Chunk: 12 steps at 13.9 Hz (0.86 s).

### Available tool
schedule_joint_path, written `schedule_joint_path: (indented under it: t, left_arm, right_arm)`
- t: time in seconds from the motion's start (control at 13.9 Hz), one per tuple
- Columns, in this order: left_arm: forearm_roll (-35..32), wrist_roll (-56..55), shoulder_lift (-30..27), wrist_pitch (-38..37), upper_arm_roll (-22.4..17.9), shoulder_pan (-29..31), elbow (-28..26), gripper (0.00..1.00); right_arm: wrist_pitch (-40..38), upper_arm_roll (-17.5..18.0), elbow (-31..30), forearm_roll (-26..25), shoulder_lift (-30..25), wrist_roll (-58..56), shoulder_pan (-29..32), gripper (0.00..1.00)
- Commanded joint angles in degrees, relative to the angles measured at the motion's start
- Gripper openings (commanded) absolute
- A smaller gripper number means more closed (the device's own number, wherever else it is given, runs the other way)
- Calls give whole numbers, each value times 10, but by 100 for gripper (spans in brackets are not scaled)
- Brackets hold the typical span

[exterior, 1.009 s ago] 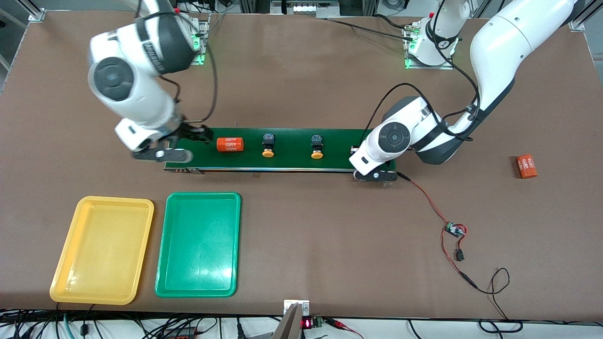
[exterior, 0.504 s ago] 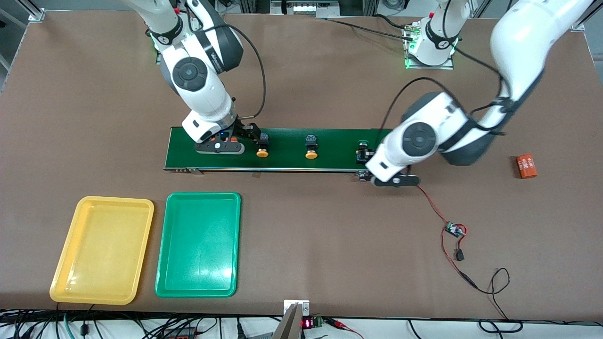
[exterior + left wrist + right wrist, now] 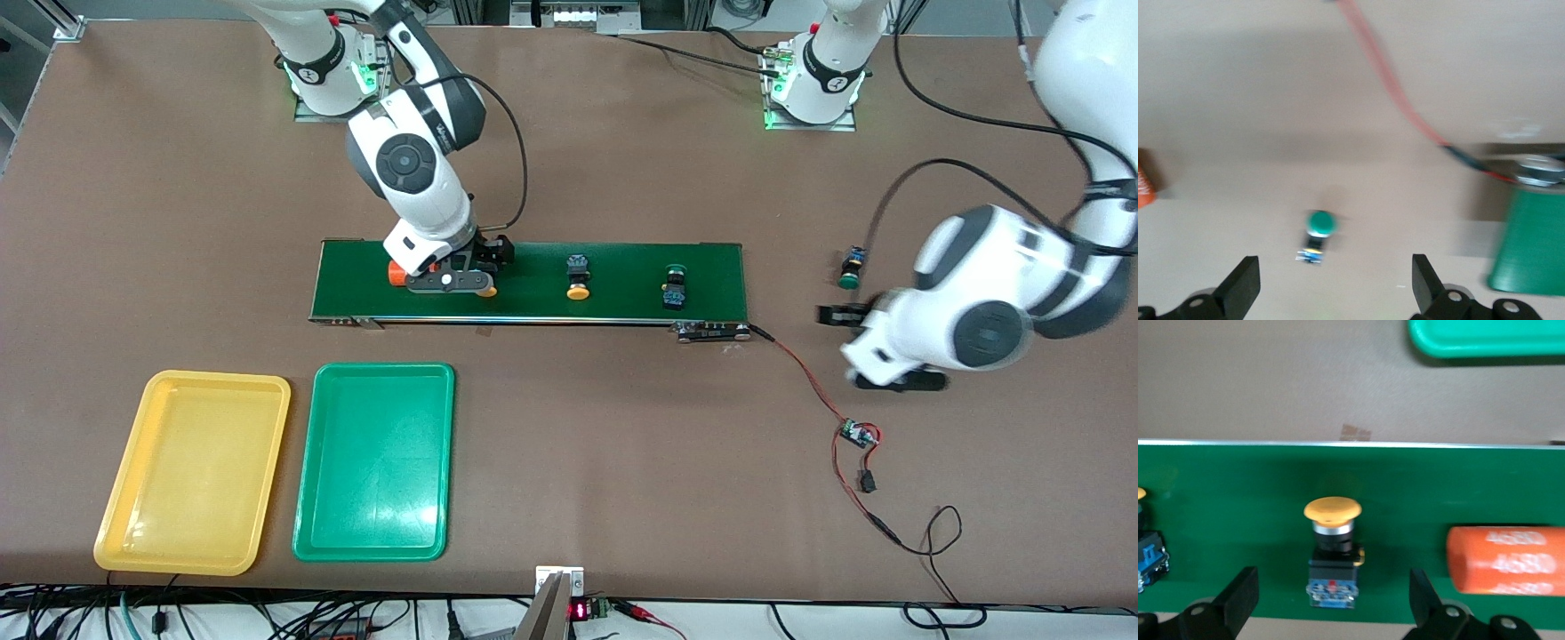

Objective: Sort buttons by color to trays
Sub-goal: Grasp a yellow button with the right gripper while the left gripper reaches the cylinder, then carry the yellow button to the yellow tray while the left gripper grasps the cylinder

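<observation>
A yellow-capped button [image 3: 1333, 550] lies on the dark-green belt [image 3: 622, 302] between the fingers of my open right gripper [image 3: 487, 258] [image 3: 1333, 579], which hangs low over it. Farther along the belt lie another yellow button [image 3: 578, 277] and a green button [image 3: 673, 286]. A second green button [image 3: 851, 269] [image 3: 1318, 230] lies on the table off the belt's end, toward the left arm's end. My left gripper [image 3: 840, 313] [image 3: 1335, 272] hovers open beside it, holding nothing. The yellow tray [image 3: 191, 471] and green tray [image 3: 373, 462] sit nearer the front camera.
An orange cylinder [image 3: 396, 271] [image 3: 1506, 559] lies on the belt right beside the right gripper. Another orange piece [image 3: 1143, 187] shows at the edge of the left wrist view. A red and black wire with a small board [image 3: 855, 434] trails from the belt's end.
The right arm slid along the belt to the first yellow button. The left gripper opened and swung off the belt's end to the table. The buttons drifted along the belt toward the right arm's end.
</observation>
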<state>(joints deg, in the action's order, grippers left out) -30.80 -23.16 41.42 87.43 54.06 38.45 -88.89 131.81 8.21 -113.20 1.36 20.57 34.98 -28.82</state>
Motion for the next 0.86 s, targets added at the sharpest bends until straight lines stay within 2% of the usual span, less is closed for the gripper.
schedule_joint_path:
  t: [0.0, 0.29, 0.36, 0.43, 0.58, 0.72, 0.79]
  left_arm:
    - [-28, 26, -3, -6, 1, 64, -29, 100]
    - [-104, 49, 0, 20, 1, 154, -75, 100]
    - [-115, 67, 0, 45, 1, 178, -95, 100]
    - [-123, 91, 0, 71, 1, 208, -112, 100]
    - [-131, 141, 4, 142, -4, 256, -144, 100]
    - [-132, 171, 9, 206, -36, 273, -162, 100]
    - [-132, 185, 9, 240, -59, 269, -166, 100]
  right_arm:
    - [17, 0, -3, -6, 23, 8, -7, 100]
    - [29, -5, -25, -5, 27, 5, -1, 100]
    - [29, -7, -27, -5, 27, 5, -1, 96]
    - [29, -7, -33, -5, 27, 5, -1, 80]
    - [25, -12, -35, -3, 25, 12, -1, 38]
    - [23, -19, -28, -1, 21, 29, 1, 16]
    - [24, -23, -19, 0, 18, 29, 2, 12]
